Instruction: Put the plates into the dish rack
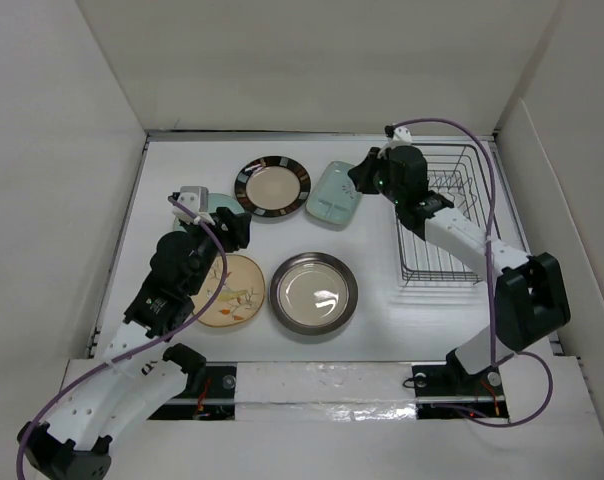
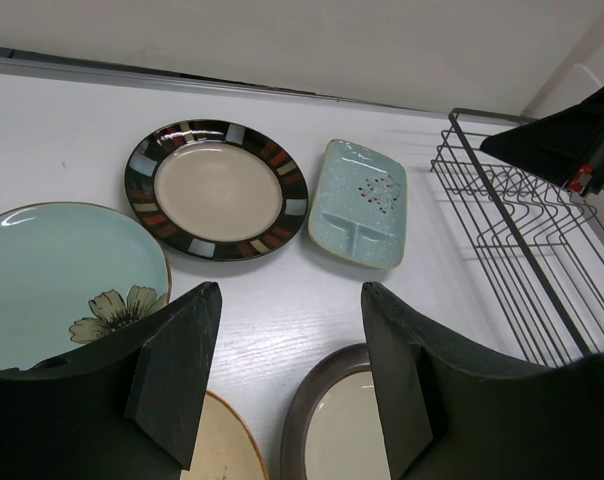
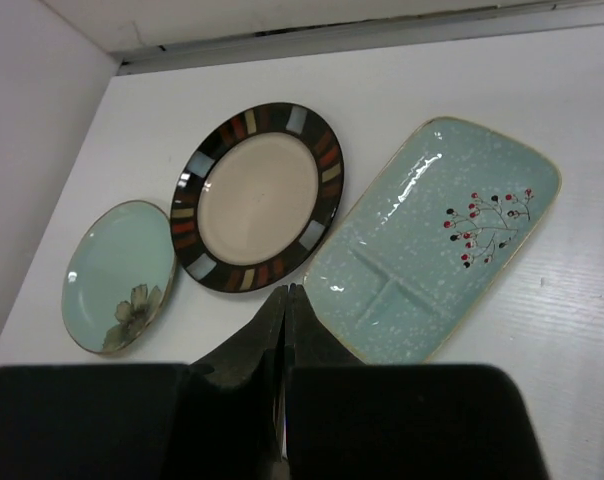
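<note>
Glossy speckled mint plate (image 3: 432, 240), squarish, lies beside the round brown-rimmed plate (image 3: 257, 195) on a white grained table (image 1: 382, 330) walled in white. Left fingers (image 2: 177, 370) gape wide; right fingers (image 3: 270, 338) meet, empty.

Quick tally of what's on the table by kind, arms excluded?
Plates: 5 (brown-rimmed cream plate, mint-green divided plate, pale teal flower plate, tan leaf plate, silver plate)
Dish rack: 1
Total: 6

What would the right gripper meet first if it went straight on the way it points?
Probably the rim of the brown-rimmed plate, just beside the green plate; the right gripper is shut, and depth is unclear.
</note>
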